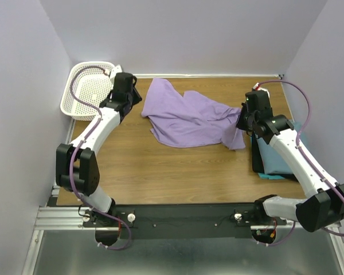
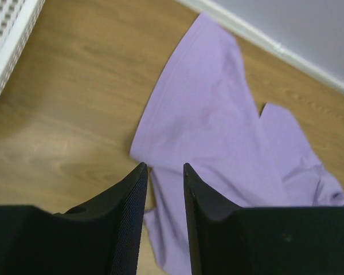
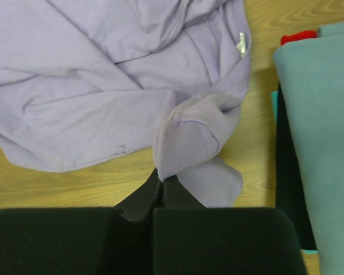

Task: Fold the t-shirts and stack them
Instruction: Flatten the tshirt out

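A lavender-purple t-shirt (image 1: 186, 117) lies crumpled and spread across the middle of the wooden table. My left gripper (image 1: 136, 98) hovers over its left hem. In the left wrist view that gripper (image 2: 164, 167) is open, and the purple shirt (image 2: 218, 126) lies below the gap with nothing held. My right gripper (image 1: 241, 121) is at the shirt's right edge. In the right wrist view the gripper (image 3: 162, 180) is shut on a bunched fold of the lavender shirt (image 3: 103, 74), lifting it slightly. A folded teal t-shirt (image 1: 275, 156) (image 3: 321, 114) lies at the right.
A white mesh basket (image 1: 89, 89) (image 2: 6, 34) stands at the back left corner. Under the teal shirt lies a black flat thing (image 1: 256, 157) (image 3: 286, 172). A small red piece (image 3: 298, 37) shows behind it. Grey walls enclose the table on three sides.
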You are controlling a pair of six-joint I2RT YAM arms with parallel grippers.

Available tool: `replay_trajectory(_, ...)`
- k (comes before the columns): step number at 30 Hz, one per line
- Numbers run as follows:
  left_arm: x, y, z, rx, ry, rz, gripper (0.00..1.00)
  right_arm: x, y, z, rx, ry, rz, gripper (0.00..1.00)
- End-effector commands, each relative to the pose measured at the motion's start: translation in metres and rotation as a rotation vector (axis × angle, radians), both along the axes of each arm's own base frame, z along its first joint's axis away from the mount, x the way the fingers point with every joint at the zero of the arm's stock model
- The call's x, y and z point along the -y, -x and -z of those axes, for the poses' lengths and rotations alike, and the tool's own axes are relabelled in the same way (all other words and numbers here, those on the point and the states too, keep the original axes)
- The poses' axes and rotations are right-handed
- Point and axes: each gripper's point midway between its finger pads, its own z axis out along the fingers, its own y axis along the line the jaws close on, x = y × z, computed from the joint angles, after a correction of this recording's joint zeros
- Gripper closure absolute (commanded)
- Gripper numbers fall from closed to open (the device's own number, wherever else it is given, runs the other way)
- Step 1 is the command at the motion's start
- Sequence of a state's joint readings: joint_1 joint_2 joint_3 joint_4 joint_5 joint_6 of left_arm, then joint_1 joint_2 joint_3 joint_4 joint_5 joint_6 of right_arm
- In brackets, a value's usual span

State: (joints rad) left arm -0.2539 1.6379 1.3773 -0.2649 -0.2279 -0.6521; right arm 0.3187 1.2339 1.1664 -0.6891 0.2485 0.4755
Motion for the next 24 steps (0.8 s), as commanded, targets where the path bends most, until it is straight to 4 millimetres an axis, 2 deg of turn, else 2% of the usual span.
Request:
replay_trajectory(1,0.003,0.031,0.045,-0.094,0.074,-0.012,0.65,-0.016,-0.006,0.003,0.006,-0.067,-0.054,0.99)
replay_trajectory(2,0.003,0.043,0.067,-0.146,0.083,-0.008,0.66,-0.016,-0.007,0.004,0.006,-0.066,-0.053,1.00)
replay_trajectory(4,0.014,0.056,0.092,-0.187,0.113,0.044,0.67,-0.016,-0.008,0.006,0.004,-0.063,-0.048,0.99)
replay_trajectory(10,0.048,0.072,0.130,-0.271,0.143,0.136,0.67,-0.014,-0.008,0.010,0.000,-0.057,-0.037,1.00)
replay_trajectory(15,0.065,0.073,0.149,-0.311,0.155,0.164,0.66,-0.012,-0.007,0.010,0.003,-0.055,-0.030,1.00)
replay_trajectory(24,0.060,0.066,0.161,-0.323,0.125,0.122,0.66,-0.007,-0.005,0.008,0.016,-0.040,-0.014,1.00)
